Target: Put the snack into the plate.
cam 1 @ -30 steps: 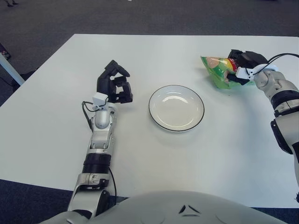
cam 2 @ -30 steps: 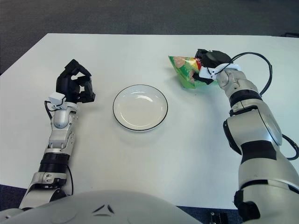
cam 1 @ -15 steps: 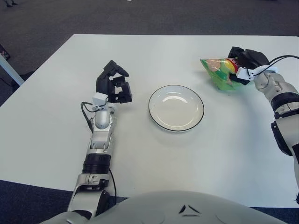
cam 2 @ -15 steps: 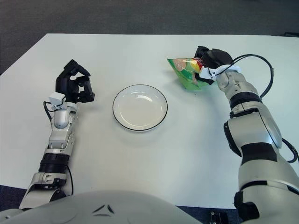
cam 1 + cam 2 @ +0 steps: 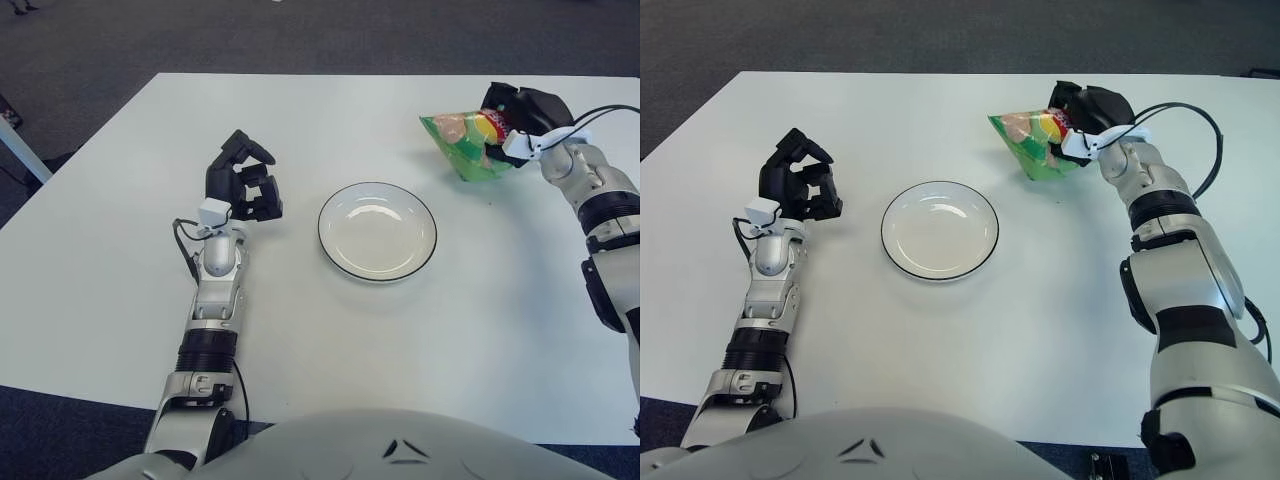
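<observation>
Right hand (image 5: 525, 112) is clamped on the snack (image 5: 463, 146), held above the table (image 5: 120, 260) right of the empty plate (image 5: 377, 230), so carry and release remain; left hand (image 5: 243, 180), curled and empty, idles left of the plate.

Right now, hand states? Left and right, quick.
Left hand: half-curled, holding nothing, left of the plate.
Right hand: shut on the snack bag, beyond the plate's right.
</observation>
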You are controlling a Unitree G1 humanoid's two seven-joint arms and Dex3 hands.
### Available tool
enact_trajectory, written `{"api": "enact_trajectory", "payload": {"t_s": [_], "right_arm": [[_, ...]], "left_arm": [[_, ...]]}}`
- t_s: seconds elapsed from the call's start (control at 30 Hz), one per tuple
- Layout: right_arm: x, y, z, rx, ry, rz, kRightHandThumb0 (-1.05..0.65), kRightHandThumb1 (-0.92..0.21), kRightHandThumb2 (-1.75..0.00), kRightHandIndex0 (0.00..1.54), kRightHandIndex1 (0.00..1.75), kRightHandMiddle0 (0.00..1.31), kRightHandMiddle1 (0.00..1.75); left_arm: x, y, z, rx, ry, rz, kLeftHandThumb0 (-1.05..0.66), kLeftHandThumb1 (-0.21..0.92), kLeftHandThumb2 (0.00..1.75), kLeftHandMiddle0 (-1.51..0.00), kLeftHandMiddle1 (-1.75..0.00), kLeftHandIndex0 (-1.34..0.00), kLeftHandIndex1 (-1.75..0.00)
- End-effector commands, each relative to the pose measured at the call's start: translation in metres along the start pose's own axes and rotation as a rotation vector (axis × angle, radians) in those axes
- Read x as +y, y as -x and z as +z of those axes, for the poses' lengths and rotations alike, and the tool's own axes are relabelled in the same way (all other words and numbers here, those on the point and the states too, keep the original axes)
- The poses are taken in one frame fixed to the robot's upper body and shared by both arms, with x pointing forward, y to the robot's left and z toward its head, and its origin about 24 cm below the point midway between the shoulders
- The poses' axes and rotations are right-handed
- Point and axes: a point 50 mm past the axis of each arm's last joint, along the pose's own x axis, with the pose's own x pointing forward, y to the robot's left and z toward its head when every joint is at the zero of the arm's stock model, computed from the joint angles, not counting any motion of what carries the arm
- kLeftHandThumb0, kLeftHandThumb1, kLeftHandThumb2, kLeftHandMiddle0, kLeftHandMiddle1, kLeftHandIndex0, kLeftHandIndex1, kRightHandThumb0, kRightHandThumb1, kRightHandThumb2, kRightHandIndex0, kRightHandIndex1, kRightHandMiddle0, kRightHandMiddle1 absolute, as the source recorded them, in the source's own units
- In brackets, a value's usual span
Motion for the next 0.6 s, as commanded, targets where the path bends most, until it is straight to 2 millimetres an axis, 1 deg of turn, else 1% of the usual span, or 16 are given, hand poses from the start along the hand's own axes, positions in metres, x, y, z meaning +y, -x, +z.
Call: {"api": "enact_trajectory", "payload": {"t_s": [0.0,0.07,0.23,0.4,0.57], "right_arm": [[-0.026,-0.011,0.014,-0.059,-0.047,-0.086,0.0,-0.03,-1.63,0.82,1.7,0.61,1.75],[-0.033,-0.013,0.019,-0.084,-0.074,-0.106,0.0,-0.03,-1.63,0.82,1.7,0.61,1.75],[-0.043,-0.016,0.03,-0.135,-0.109,-0.146,0.0,-0.03,-1.63,0.82,1.7,0.61,1.75],[-0.05,-0.019,0.041,-0.18,-0.151,-0.176,0.0,0.01,-1.67,0.86,1.69,0.64,1.75],[-0.057,-0.019,0.055,-0.237,-0.201,-0.195,0.0,0.03,-1.69,0.88,1.68,0.65,1.75]], "left_arm": [[0.004,0.052,-0.048,0.283,-0.004,0.056,-0.53,0.21,1.45,-1.37,-1.75,-0.71,-1.75],[0.004,0.052,-0.049,0.294,0.0,0.048,-0.53,0.21,1.45,-1.37,-1.75,-0.71,-1.75],[0.004,0.052,-0.05,0.306,0.003,0.048,-0.52,0.22,1.44,-1.37,-1.75,-0.7,-1.75],[0.005,0.052,-0.051,0.311,0.004,0.06,-0.51,0.24,1.41,-1.37,-1.75,-0.68,-1.75],[0.005,0.051,-0.051,0.317,0.001,0.059,-0.51,0.24,1.41,-1.37,-1.75,-0.68,-1.75]]}}
